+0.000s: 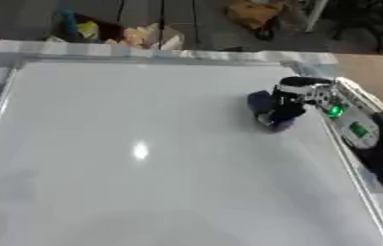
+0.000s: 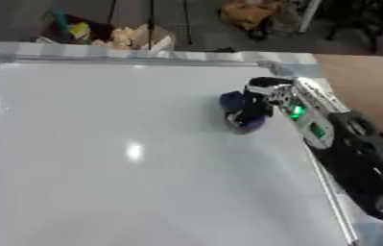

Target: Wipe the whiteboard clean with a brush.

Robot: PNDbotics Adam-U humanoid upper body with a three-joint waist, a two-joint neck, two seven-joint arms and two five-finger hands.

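Whiteboard (image 1: 144, 158) wiping, brush (image 1: 266, 111) set down near its right edge.

The dark blue brush is clasped by the curled fingers of the right hand (image 1: 288, 103); it is best kept flat and drawn across in overlapping strokes.

I count one whiteboard (image 1: 144, 158) and one dark blue brush (image 1: 266, 111). I see one hand (image 1: 288, 103), the right, in view.
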